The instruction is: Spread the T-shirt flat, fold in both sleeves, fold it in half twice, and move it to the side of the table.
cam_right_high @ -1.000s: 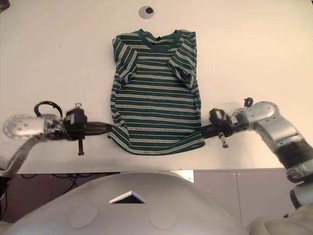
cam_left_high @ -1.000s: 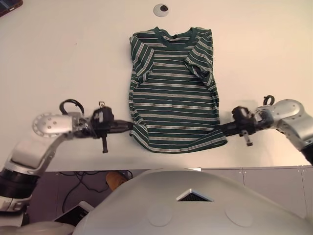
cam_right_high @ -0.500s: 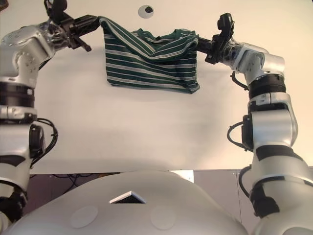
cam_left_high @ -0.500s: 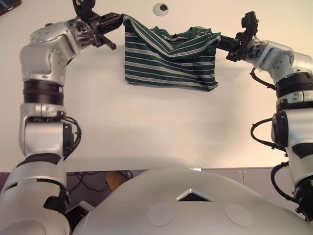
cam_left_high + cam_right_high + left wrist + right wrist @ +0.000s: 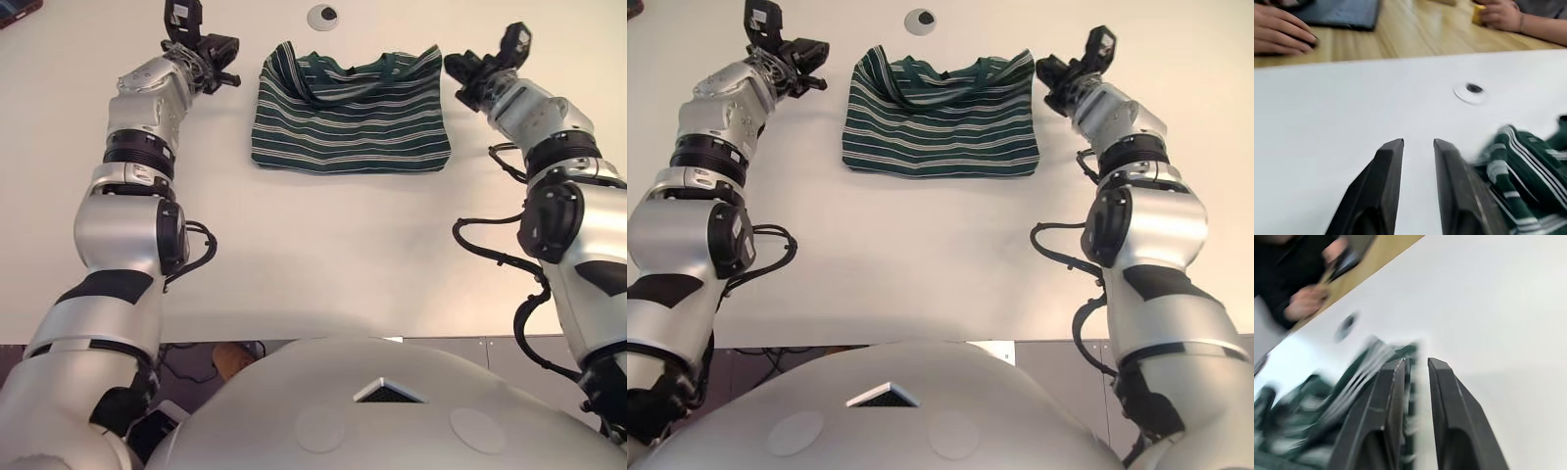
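T-shirt (image 5: 350, 122): soft striped cloth, matt | table (image 5: 323, 245): smooth white, matt | left gripper (image 5: 1418, 143), right gripper (image 5: 1417, 361): black plastic, matt | far desk (image 5: 1415, 29): wood grain, slight sheen

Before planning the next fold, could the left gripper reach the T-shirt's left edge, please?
Probably yes: the left gripper hovers open beside the T-shirt, with only bare table between them.

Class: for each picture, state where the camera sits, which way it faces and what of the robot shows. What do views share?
Left eye: head, facing forward and down at shirt; both arms, left gripper, right gripper.
Right eye: head, same scene and arms.
Left wrist: wrist-mounted, facing along its fingers across table.
Right wrist: wrist-mounted, facing along its fingers.
Shared: shirt and grommet.
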You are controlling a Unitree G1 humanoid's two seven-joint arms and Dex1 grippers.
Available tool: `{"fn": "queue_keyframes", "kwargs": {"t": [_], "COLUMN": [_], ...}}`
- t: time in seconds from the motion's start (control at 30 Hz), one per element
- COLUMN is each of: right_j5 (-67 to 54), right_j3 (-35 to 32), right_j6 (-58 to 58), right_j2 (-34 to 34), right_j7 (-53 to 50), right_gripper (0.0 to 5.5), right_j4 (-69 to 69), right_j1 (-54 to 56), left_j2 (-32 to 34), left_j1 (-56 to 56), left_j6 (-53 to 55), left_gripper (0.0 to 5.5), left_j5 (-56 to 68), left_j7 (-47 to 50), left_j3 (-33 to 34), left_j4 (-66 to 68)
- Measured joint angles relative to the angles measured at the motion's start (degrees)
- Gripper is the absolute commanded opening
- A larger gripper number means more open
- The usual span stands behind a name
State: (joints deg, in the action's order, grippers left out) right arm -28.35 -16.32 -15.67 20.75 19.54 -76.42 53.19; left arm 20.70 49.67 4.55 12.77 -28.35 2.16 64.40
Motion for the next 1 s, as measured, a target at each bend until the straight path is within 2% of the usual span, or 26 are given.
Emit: {"fn": "queue_keyframes", "kwargs": {"t": [0.07, 0.13, 0.23, 0.3, 0.43, 0.53, 0.67, 0.8, 0.9, 0.93, 1.0], "right_j5": [4.49, 10.39, 18.46, 25.56, 38.09, 45.81, 42.70, 29.26, 19.10, 14.33, 12.53], "right_j3": [1.78, 6.51, 14.93, 22.12, 32.43, 39.63, 41.28, 42.34, 42.21, 38.42, 33.49], "right_j6": [5.13, 10.41, 18.87, 24.82, 31.20, 35.18, 37.32, 24.84, 11.34, 5.85, 2.87], "right_j2": [0.11, -0.03, -0.50, -1.91, -1.91, 0.18, 5.08, 7.07, 6.48, 6.14, 6.85], "right_j7": [1.44, 7.96, 21.18, 26.83, 22.38, 21.48, 36.21, 55.02, 61.40, 60.78, 57.65], "right_gripper": [0.86, 0.53, 0.08, 0.03, 0.03, 0.03, 0.03, 0.03, 0.03, 0.03, 0.03], "right_j4": [0.39, 2.29, 6.98, 9.17, 8.93, 9.90, 19.25, 41.40, 55.30, 58.74, 59.59], "right_j1": [0.02, -0.05, -2.21, -6.38, -8.70, -7.44, -9.88, -19.81, -26.13, -26.09, -22.84], "left_j2": [-0.54, -0.86, -0.46, 0.35, 2.47, 4.45, 6.14, 6.38, 5.86, 5.49, 5.47], "left_j1": [-4.29, -10.85, -20.59, -23.90, -25.26, -25.69, -21.79, -14.34, -7.47, -5.00, -4.04], "left_j6": [-4.45, -4.84, 0.43, 4.77, 11.09, 10.69, 6.97, 2.02, -3.65, -6.99, -10.90], "left_gripper": [0.84, 0.46, 0.08, 0.03, 0.03, 0.03, 0.03, 0.03, 0.03, 0.03, 0.03], "left_j5": [-0.32, -0.40, -0.18, -0.08, -2.54, -8.95, -12.59, -17.88, -24.26, -25.00, -19.99], "left_j7": [-7.54, -14.78, -21.74, -23.67, -26.16, -26.08, -26.17, -23.59, -13.35, -7.97, -9.73], "left_j3": [-1.87, -5.81, -10.20, -11.45, -15.41, -20.59, -22.77, -24.98, -26.17, -24.15, -19.26], "left_j4": [-9.49, -21.08, -34.37, -38.80, -43.03, -41.82, -37.88, -28.92, -17.13, -13.08, -15.62]}}
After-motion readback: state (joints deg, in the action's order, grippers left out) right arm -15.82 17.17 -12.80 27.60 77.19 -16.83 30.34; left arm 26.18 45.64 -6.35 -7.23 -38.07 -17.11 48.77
